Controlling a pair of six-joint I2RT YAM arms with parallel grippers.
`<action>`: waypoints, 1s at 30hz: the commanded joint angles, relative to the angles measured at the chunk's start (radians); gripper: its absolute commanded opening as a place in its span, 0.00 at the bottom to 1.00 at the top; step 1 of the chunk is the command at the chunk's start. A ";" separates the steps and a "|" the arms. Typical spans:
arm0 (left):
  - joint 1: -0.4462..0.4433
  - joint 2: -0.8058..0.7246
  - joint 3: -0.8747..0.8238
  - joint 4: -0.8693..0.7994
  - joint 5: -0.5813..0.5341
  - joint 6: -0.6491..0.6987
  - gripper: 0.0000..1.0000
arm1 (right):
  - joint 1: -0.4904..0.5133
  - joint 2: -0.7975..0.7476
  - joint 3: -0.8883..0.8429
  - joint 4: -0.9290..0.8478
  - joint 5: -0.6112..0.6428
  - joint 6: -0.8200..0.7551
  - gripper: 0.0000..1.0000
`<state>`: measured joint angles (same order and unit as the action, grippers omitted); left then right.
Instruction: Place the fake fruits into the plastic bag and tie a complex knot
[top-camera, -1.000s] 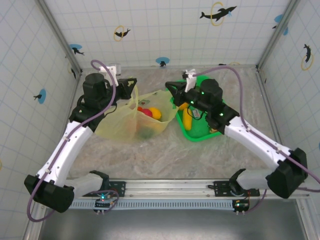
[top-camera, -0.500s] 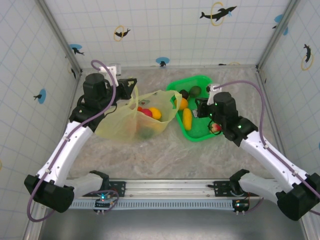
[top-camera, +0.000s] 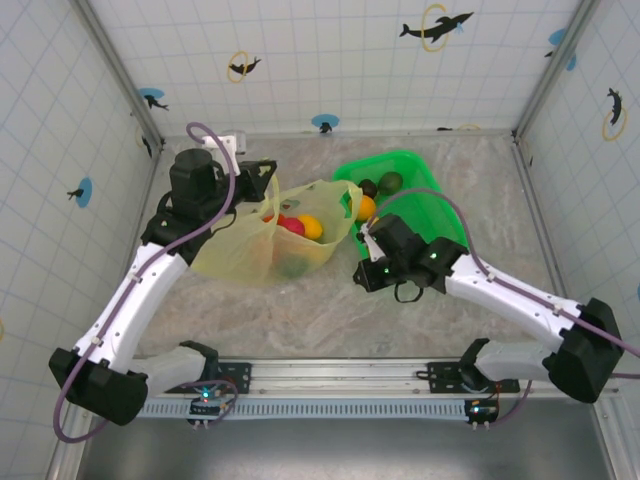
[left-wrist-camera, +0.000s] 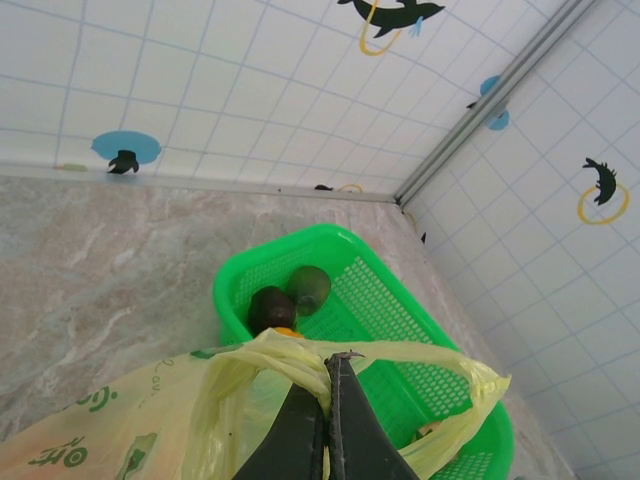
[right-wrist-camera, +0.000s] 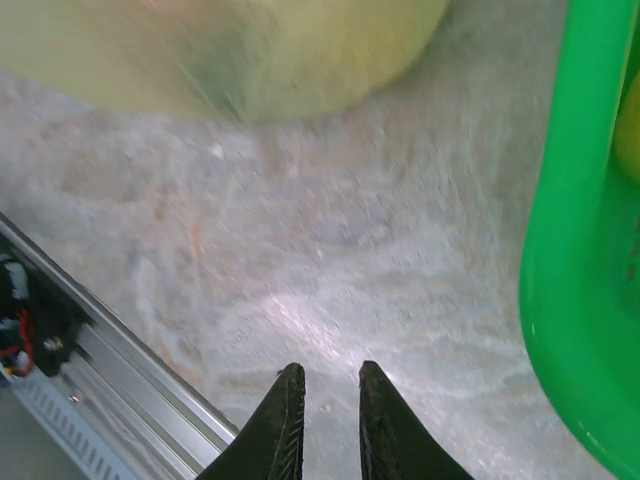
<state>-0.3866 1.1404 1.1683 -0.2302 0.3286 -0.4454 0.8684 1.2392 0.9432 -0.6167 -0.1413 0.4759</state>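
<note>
The pale yellow-green plastic bag (top-camera: 262, 250) lies open at centre left, with red (top-camera: 291, 226), yellow-orange (top-camera: 312, 228) and dark green (top-camera: 291, 268) fake fruits inside. My left gripper (top-camera: 263, 181) is shut on the bag's handle strip (left-wrist-camera: 290, 362) and holds the mouth up; in the left wrist view the left gripper (left-wrist-camera: 330, 358) pinches the bunched plastic. My right gripper (top-camera: 363, 273) hangs low over bare table in front of the bag. In the right wrist view the right gripper (right-wrist-camera: 327, 371) is slightly open and empty, with the bag (right-wrist-camera: 230, 50) above it.
The bright green basket (top-camera: 425, 178) stands right of the bag, holding a dark fruit (top-camera: 370, 187), a green one (top-camera: 391, 182) and an orange one (top-camera: 365, 207). My right arm crosses its near end. The basket wall (right-wrist-camera: 575, 250) is close on the right, the front rail (right-wrist-camera: 90, 370) on the left.
My right arm has swung out of the basket, toward the near side and down over the table in front of the bag. The left gripper and the bag have stayed put.
</note>
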 joint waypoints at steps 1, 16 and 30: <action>-0.005 -0.022 -0.017 0.009 0.009 0.003 0.00 | -0.005 0.013 -0.030 -0.106 0.096 0.018 0.25; -0.005 -0.030 -0.032 0.024 0.015 -0.003 0.00 | -0.292 0.211 0.027 -0.035 0.324 -0.073 0.37; -0.005 -0.032 -0.070 -0.005 0.043 -0.034 0.00 | -0.468 0.385 0.232 0.307 0.255 -0.085 0.49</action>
<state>-0.3866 1.1255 1.1110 -0.2203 0.3477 -0.4572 0.3958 1.7161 1.2213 -0.4541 0.1768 0.4011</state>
